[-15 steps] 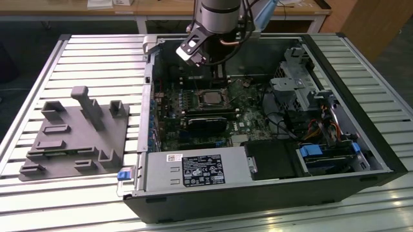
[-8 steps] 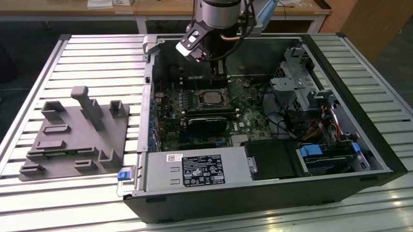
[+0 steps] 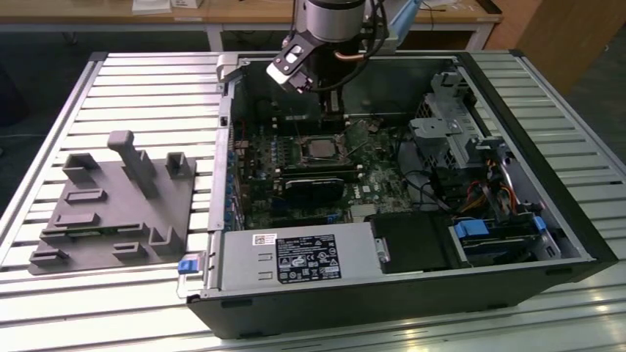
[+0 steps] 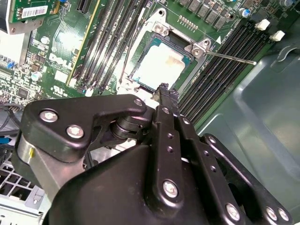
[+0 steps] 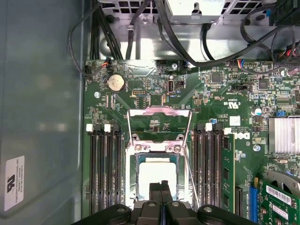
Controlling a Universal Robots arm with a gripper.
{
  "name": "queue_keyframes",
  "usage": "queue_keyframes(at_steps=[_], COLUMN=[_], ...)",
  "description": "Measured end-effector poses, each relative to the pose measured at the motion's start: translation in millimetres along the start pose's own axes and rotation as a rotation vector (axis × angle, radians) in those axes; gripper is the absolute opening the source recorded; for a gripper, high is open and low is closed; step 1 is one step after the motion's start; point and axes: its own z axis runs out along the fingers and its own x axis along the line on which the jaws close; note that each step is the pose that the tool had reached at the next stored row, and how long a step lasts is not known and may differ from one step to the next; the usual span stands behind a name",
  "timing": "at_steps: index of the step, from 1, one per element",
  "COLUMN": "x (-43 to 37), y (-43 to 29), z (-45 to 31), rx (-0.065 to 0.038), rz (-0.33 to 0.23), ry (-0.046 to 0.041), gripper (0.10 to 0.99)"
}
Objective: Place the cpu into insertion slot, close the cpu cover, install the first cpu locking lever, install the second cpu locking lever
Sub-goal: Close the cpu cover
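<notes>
Gripper, black two-finger metal, has its fingers pressed together with nothing visible between them. The tips sit over the edge of the small square silver-rimmed insertion slot on the green motherboard; whether they touch it cannot be told. Flat square cpu with pale shiny metal top lies seated in the slot, also seen in the second wrist view. Thin silvery square-frame cpu cover is swung open, lying back beyond its hinge. Thin silvery wire locking lever sticks out sideways, unlatched. Exterior view: gripper reaches down into the open black computer case, with the grey moulded fixture tray at the exterior view's left.
</notes>
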Motion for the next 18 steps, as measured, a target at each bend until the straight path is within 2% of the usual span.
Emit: queue_keyframes(at_steps=[4, 8, 14, 18], x=[0.0, 0.1, 0.1, 0.2], y=[0.0, 0.2, 0.3, 5.7], z=[-0.4, -4.1, -4.3, -4.1], rx=[0.0, 0.0, 0.0, 0.0], rz=[0.0, 0.0, 0.0, 0.0], ry=[0.0, -0.0001, 0.0, 0.0], gripper=[0.106, 0.106, 0.106, 0.106])
